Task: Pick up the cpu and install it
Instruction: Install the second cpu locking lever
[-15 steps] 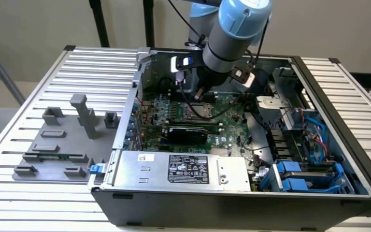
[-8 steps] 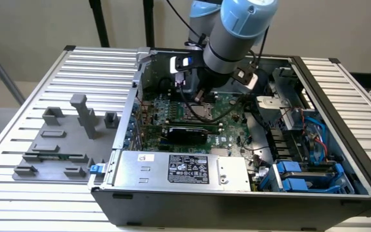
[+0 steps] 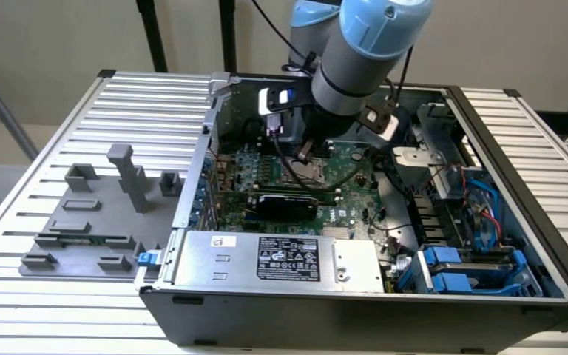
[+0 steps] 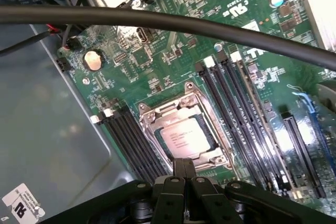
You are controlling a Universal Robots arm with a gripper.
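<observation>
- We see the cpu [image 4: 181, 137] lying in its socket frame [image 4: 185, 129] on the green motherboard [image 4: 173, 40] (silver top facing up); memory slots [image 4: 231, 98] flank it
- Our gripper [image 4: 184, 169] hangs just above the socket's edge, fingers [image 4: 179, 167] pressed together, holding nothing; a black cable [image 4: 157, 20] crosses the wrist view

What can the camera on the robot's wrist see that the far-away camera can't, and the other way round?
The wrist view alone shows the printing on the cpu, which sits in its socket frame just ahead of the shut gripper. The exterior view alone shows the whole computer case, the power supply, the grey fixture blocks and the robot arm. Both show the green motherboard and the socket.
</observation>
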